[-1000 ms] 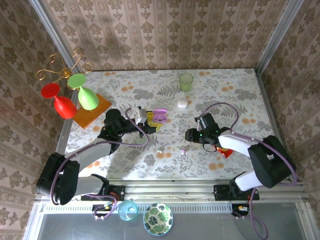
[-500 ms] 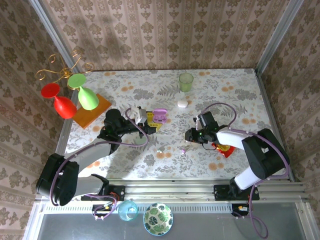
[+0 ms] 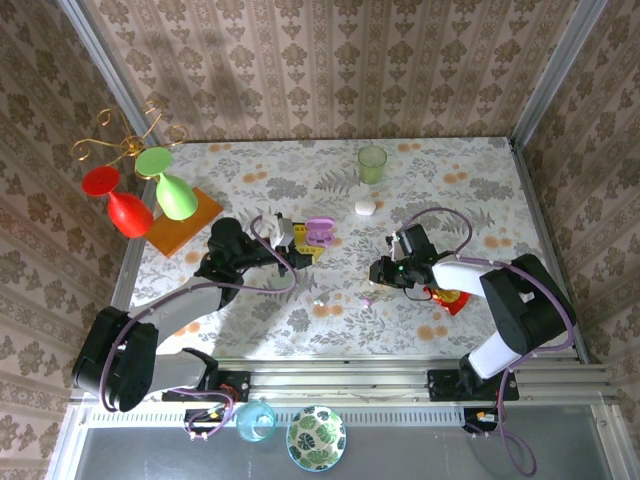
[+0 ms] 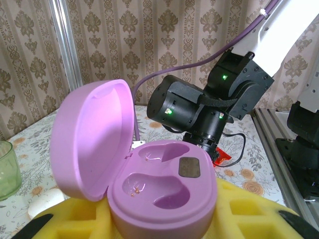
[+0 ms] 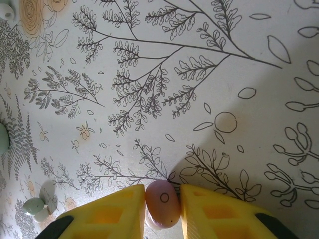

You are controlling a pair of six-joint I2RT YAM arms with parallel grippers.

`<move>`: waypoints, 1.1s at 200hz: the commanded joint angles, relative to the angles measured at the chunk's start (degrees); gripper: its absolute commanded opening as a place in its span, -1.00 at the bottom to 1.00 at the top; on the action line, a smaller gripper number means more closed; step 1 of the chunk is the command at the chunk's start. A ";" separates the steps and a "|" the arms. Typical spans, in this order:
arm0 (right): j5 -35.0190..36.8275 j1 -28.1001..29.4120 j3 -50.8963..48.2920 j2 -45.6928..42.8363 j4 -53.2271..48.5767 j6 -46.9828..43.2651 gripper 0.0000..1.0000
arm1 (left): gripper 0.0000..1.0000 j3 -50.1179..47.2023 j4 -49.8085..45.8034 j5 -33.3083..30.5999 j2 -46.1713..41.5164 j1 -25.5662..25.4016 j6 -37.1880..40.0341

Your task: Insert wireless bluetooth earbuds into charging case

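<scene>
Right gripper (image 5: 162, 211) part open around a pale purple earbud (image 5: 162, 199) — yellow fingers at both its sides, bud apparently resting on the floral tablecloth (image 5: 199, 74), left gripper (image 4: 162, 216) clamped on the open purple charging case (image 4: 164, 186), lid tilted back, two sockets facing up — white earbud (image 3: 320, 298) on the cloth between the arms.

No readable writing anywhere.
The dark patch (image 4: 189, 168) inside the open purple charging case (image 4: 149, 194) is blank, and the purple earbud (image 5: 163, 203) bears a small ring mark, not a letter or number.
</scene>
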 commanded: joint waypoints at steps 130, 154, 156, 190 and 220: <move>43.15 10.62 15.47 -8.78 -31.43 9.08 -0.68 | -0.51 0.81 1.52 1.14 -0.07 -0.01 0.65; 50.61 13.00 19.20 -7.13 -36.74 11.99 -0.67 | -0.51 0.90 1.48 1.27 -0.25 -0.01 0.56; 51.06 13.18 19.58 -6.93 -37.08 12.32 -0.68 | -0.51 0.90 1.46 1.26 -0.25 -0.01 0.59; 53.81 14.90 25.95 -2.63 -43.42 14.21 -0.67 | -0.51 0.81 1.46 1.47 -0.77 -0.01 0.36; 56.10 16.40 29.99 0.51 -47.13 13.08 -0.68 | -0.51 0.33 0.61 1.26 -1.69 -0.06 0.93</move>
